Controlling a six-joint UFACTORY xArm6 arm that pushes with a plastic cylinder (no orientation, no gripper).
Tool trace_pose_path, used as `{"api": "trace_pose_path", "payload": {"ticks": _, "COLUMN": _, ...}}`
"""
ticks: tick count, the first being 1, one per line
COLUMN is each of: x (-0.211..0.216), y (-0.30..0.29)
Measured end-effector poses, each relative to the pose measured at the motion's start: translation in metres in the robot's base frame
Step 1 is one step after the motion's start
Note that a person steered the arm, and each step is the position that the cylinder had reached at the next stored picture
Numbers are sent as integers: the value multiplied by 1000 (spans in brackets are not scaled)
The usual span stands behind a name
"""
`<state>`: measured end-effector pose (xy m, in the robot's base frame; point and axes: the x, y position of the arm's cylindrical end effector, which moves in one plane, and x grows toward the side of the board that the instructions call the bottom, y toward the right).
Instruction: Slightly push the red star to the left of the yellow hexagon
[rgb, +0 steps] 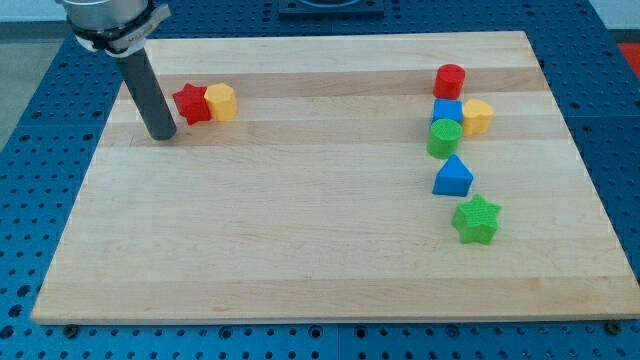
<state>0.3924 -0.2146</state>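
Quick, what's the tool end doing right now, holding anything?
No gripper, nothing held.
My tip rests on the board just to the view's left of the red star, which touches the yellow hexagon.

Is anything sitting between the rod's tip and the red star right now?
Nothing visible does. My tip rests on the board just to the view's left of the red star, with only bare wood between them. The yellow hexagon touches the star's far side, on the view's right.

We note a pale, matt wooden board, smooth plastic-looking blocks such as the red star, and blue perforated metal surround.
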Motion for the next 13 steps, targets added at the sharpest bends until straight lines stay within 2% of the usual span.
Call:
{"api": "trace_pose_path", "payload": {"ticks": 1, "x": 2, "y": 12}}
{"api": "trace_pose_path", "payload": {"ticks": 3, "x": -20, "y": 28}}
{"api": "trace_pose_path", "payload": {"ticks": 6, "x": -21, "y": -54}}
{"api": "trace_pose_path", "payload": {"ticks": 7, "x": -24, "y": -65}}
{"api": "trace_pose_path", "payload": {"ticks": 9, "x": -43, "y": -35}}
{"api": "trace_pose_path", "payload": {"ticks": 11, "x": 33, "y": 31}}
{"api": "trace_pose_path", "payload": {"ticks": 12, "x": 41, "y": 50}}
{"api": "trace_pose_path", "payload": {"ticks": 13, "x": 41, "y": 41}}
